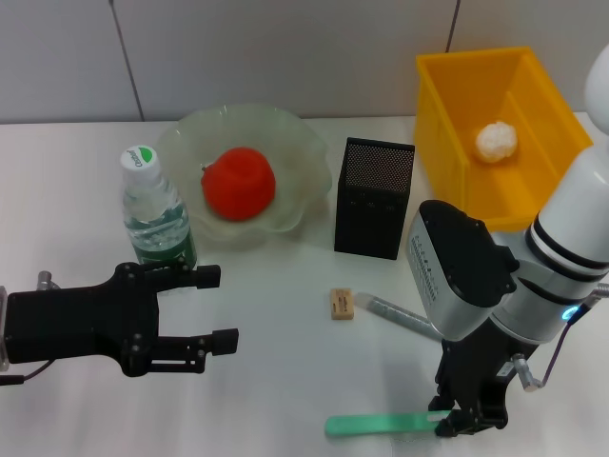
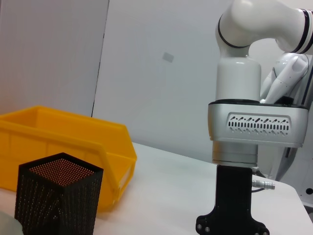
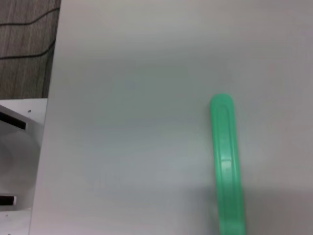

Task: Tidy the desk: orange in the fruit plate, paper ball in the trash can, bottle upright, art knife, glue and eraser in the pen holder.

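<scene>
The orange (image 1: 239, 184) lies in the pale green fruit plate (image 1: 309, 152). Beside the plate the bottle (image 1: 154, 211) stands upright. A white paper ball (image 1: 497, 141) rests in the yellow trash can (image 1: 447, 114). In front of the black mesh pen holder (image 1: 374, 198) lie the tan eraser (image 1: 342, 305) and the grey glue stick (image 1: 400, 315). Near the table's front edge lies the green art knife (image 1: 379, 425) (image 3: 227, 161), and my right gripper (image 1: 463, 424) is down at its right end. My left gripper (image 1: 217, 307) is open and empty, just in front of the bottle.
The table's front edge runs close by the art knife, with floor and a cable beyond it (image 3: 24, 44). In the left wrist view the pen holder (image 2: 58, 200), the yellow trash can (image 2: 63, 147) and the right arm (image 2: 244, 132) stand ahead.
</scene>
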Available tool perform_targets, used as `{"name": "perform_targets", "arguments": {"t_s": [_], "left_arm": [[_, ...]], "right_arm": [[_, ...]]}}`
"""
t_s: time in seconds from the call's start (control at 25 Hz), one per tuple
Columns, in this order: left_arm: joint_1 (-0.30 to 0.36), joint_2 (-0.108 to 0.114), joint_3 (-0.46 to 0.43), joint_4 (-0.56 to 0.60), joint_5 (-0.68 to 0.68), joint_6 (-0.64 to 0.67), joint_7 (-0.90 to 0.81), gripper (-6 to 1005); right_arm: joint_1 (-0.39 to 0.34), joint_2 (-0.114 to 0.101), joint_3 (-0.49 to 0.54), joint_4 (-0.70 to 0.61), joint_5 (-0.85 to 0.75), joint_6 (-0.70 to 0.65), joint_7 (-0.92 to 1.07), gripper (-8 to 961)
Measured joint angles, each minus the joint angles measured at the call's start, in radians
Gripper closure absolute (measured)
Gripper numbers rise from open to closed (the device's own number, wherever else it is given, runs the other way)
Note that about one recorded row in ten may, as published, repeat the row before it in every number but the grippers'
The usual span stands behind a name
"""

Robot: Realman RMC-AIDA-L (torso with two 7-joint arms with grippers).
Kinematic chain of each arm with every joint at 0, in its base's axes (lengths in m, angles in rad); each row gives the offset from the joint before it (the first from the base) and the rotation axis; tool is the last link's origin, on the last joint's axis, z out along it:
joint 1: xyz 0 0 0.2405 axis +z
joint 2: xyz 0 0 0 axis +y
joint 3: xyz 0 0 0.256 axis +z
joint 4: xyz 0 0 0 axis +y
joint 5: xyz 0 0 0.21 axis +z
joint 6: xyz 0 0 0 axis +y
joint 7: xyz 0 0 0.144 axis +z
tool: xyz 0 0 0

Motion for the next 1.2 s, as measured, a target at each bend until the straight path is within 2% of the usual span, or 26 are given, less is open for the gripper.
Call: {"name": "perform_targets", "arguments": {"t_s": [0.24, 0.48, 0.72, 1.04, 1.2], "left_arm": [[0.0, 0.003, 0.0, 0.001, -0.001, 0.002, -0.005, 137], [-0.006, 0.005, -0.013, -0.002, -0.004, 0.008, -0.007, 137], [-0.008, 0.003, -0.013, -0.005, -0.004, 0.013, -0.007, 137], [-0.014, -0.004, -0.012, -0.006, -0.02, 0.039, -0.011, 137], [-0.014, -0.003, -0.012, -0.006, -0.07, 0.047, -0.018, 137]], "right_arm": [[-0.023, -0.004, 0.038, -0.055, 0.034, -0.017, -0.008, 769], [-0.044, -0.008, 0.25, -0.136, 0.062, -0.129, -0.071, 771], [-0.062, -0.01, 0.392, -0.143, 0.091, -0.184, -0.123, 771], [-0.123, -0.011, 0.444, -0.189, 0.164, -0.187, -0.153, 770], [-0.16, -0.012, 0.487, -0.19, 0.204, -0.187, -0.193, 770]]}}
